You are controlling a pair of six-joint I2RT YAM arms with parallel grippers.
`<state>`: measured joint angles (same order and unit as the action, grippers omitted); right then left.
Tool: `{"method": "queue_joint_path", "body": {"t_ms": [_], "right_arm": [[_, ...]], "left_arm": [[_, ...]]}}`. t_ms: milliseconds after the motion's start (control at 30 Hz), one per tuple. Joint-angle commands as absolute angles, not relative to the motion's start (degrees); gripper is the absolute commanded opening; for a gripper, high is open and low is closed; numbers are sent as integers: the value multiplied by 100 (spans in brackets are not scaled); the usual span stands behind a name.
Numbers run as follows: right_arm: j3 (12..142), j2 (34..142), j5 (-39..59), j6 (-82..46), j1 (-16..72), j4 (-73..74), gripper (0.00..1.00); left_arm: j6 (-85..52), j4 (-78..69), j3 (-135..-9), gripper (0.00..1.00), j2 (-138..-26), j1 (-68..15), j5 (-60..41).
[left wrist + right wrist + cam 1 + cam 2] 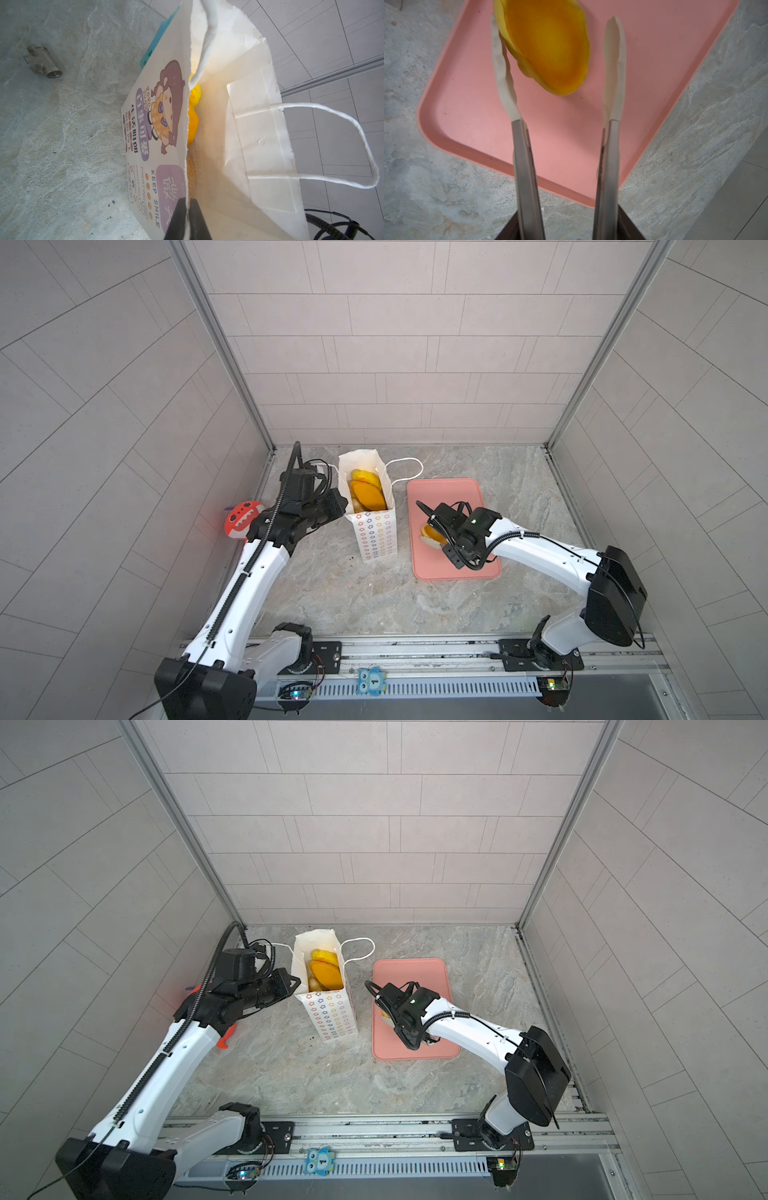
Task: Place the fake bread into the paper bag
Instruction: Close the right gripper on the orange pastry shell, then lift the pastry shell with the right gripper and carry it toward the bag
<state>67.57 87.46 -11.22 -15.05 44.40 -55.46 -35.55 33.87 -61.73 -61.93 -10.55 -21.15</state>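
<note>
Right wrist view: a glossy orange pastry [548, 47] lies on the pink tray [571, 145], between the tongs [612, 68] carried by the right gripper [432, 537], spread apart around it. The left gripper [188, 220] pinches the paper bag [376, 537] rim; other breads [365, 491] sit inside.

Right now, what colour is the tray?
Pink; the tray shows best in the right wrist view.
</note>
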Motion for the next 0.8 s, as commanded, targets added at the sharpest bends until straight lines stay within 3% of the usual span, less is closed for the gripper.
{"method": "queue_joint_path", "body": {"t_ms": [0,767], "right_arm": [[6865,8761,-1127,-1555,4344,-5493,53],[6715,8261,-1048,-1692,4019,-5507,34]], "left_arm": [[-3490,3498,-6355,10,-6177,-1092,-2095],[-3489,3498,-6349,10,-6187,-1094,-2088]]}}
